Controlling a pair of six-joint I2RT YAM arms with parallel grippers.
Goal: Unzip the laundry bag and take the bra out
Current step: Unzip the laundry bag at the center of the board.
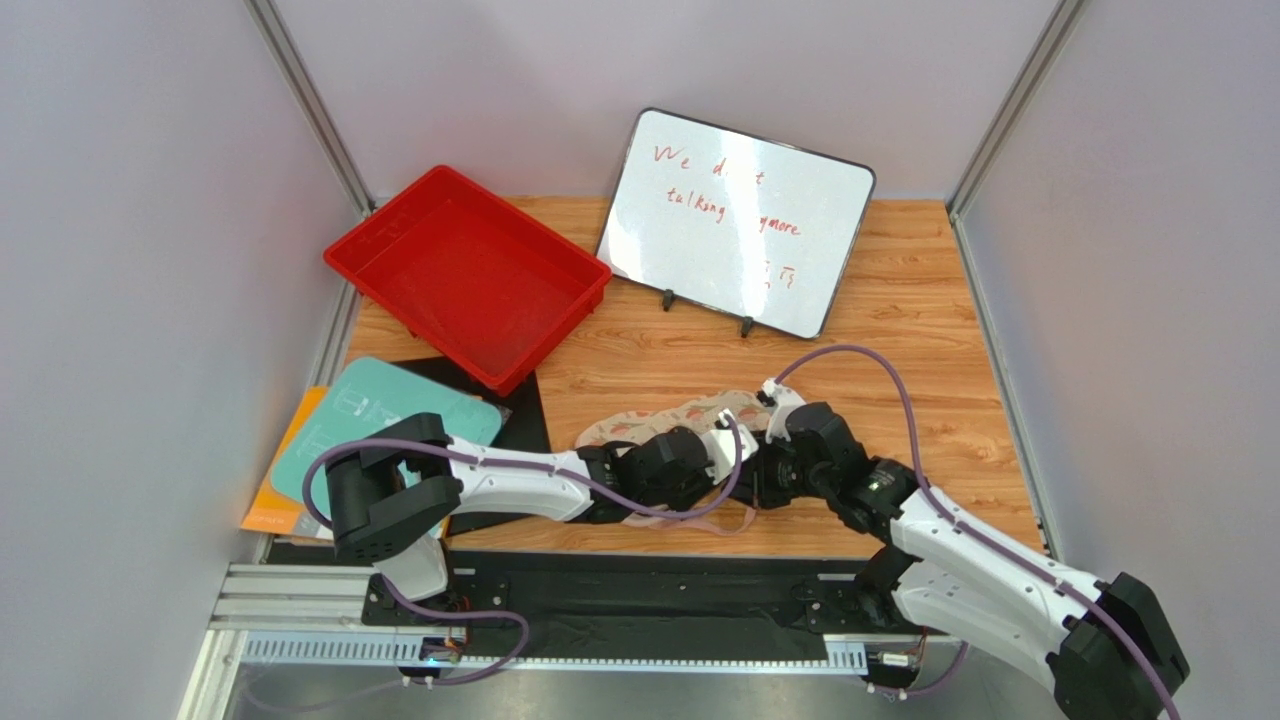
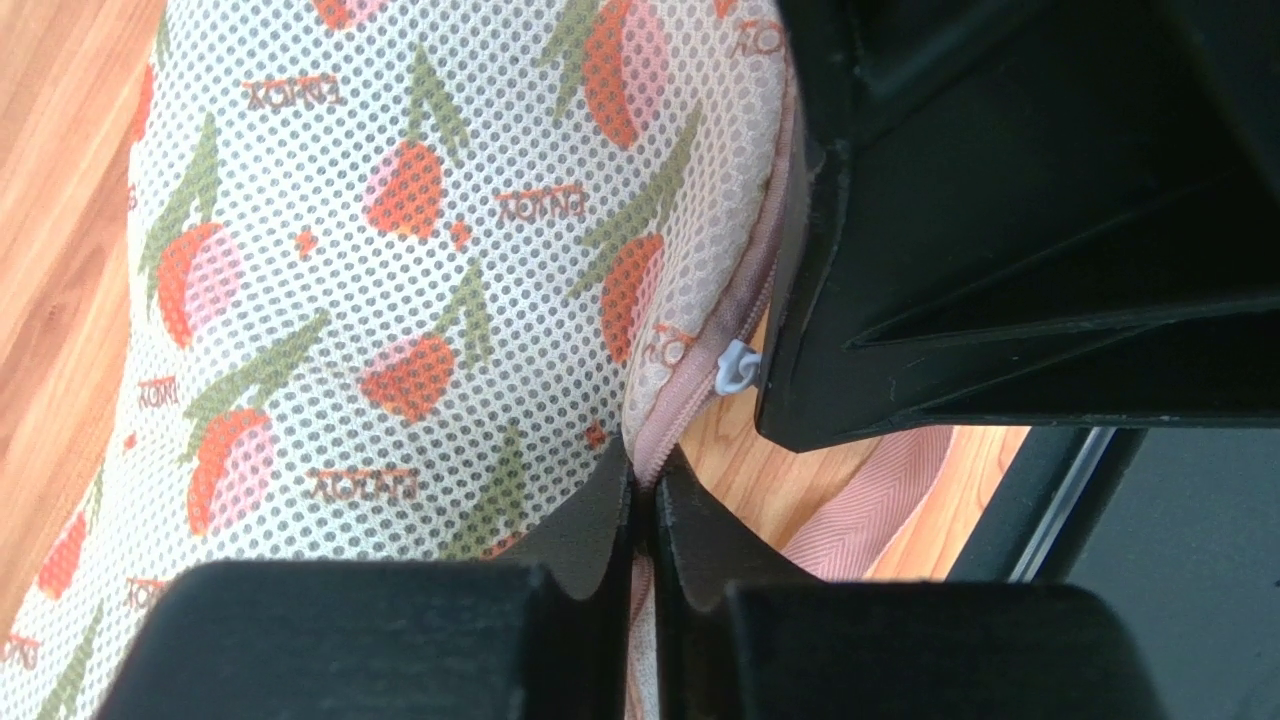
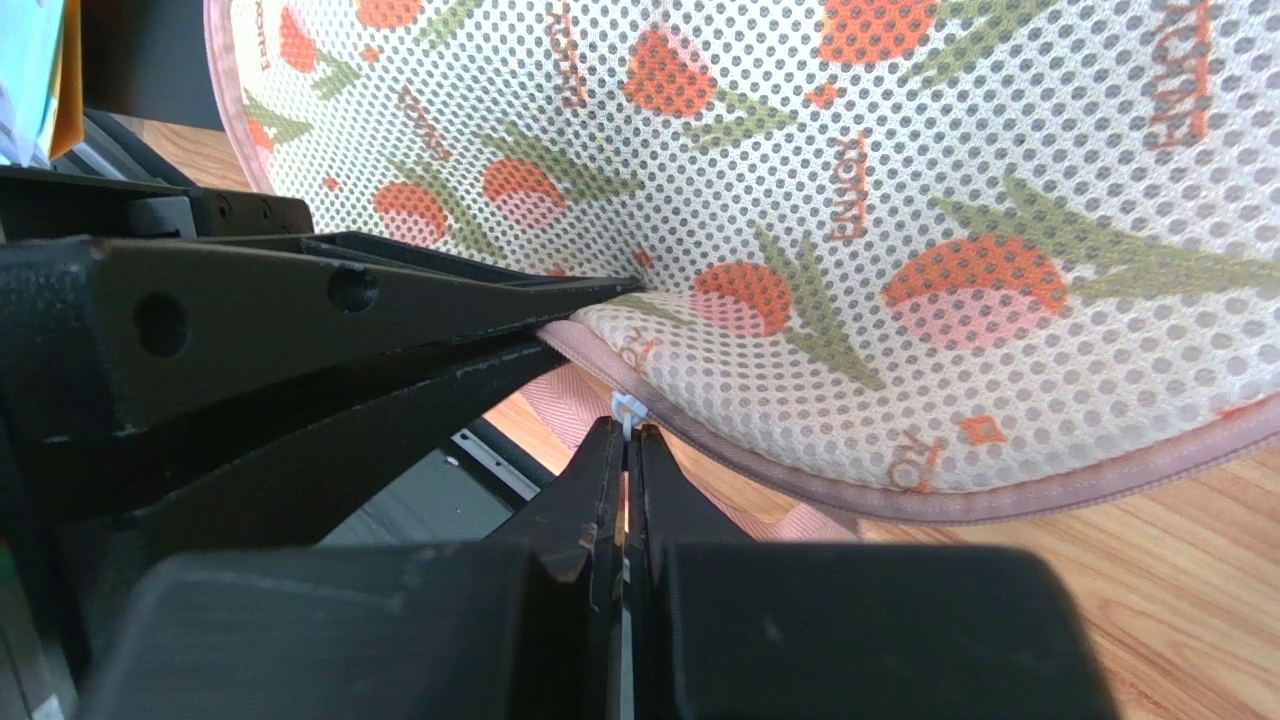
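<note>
The laundry bag (image 1: 639, 425), cream mesh with a red and green print, lies on the wooden table between both arms. In the left wrist view my left gripper (image 2: 646, 480) is shut on the bag's pink zipper edging (image 2: 694, 393), just below the small white zipper pull (image 2: 733, 365). My right gripper (image 3: 627, 435) is shut on that white pull (image 3: 628, 408) at the rim of the bag (image 3: 902, 225). From above, the left gripper (image 1: 732, 450) and right gripper (image 1: 763, 465) meet at the bag's near right end. The bra is hidden.
A pink loop strap (image 2: 879, 510) trails on the wood beside the bag. A red tray (image 1: 466, 278) sits at the back left, a propped whiteboard (image 1: 736, 222) at the back middle. Teal and orange sheets (image 1: 383, 420) lie at the left edge.
</note>
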